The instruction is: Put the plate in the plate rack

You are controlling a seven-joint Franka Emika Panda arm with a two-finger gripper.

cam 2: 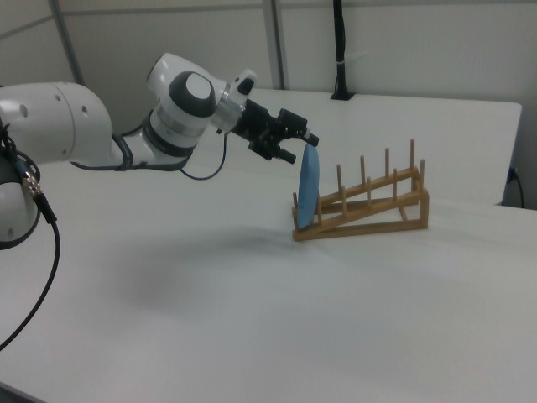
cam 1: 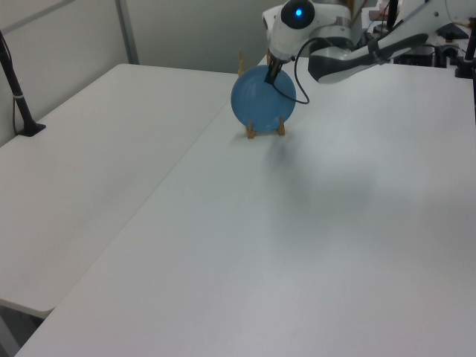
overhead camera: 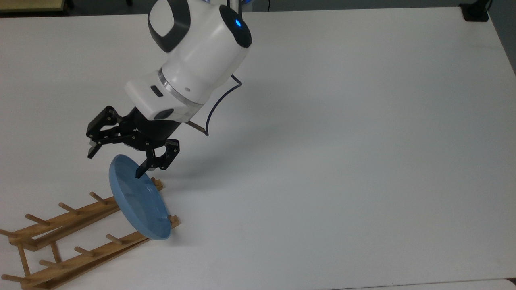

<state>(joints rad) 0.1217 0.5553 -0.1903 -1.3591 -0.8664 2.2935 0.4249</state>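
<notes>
One plate [overhead camera: 139, 199], light blue, stands on edge in the end slot of the wooden plate rack [overhead camera: 80, 237], at the lower left of the top view; in the right view it sits at the low end of the sloping rack, near upright and leaning slightly against the first pegs. I see the gripper [overhead camera: 116, 163] spread wide at the plate's upper rim, one finger on either side of it, gripping nothing. I cannot tell whether the finger in front of the plate's face touches it.

I judge the step in hand to be the retreat, with placement essentially done. To do it well, I would draw the gripper straight back along its own axis, up and away from the rim, with the fingers kept spread. Sideways drift is the hazard: either finger could catch the rim and tip the plate out of its slot onto the white table [overhead camera: 342, 141]. I would go slowly until both fingertips are above the rim, then swing away.
</notes>
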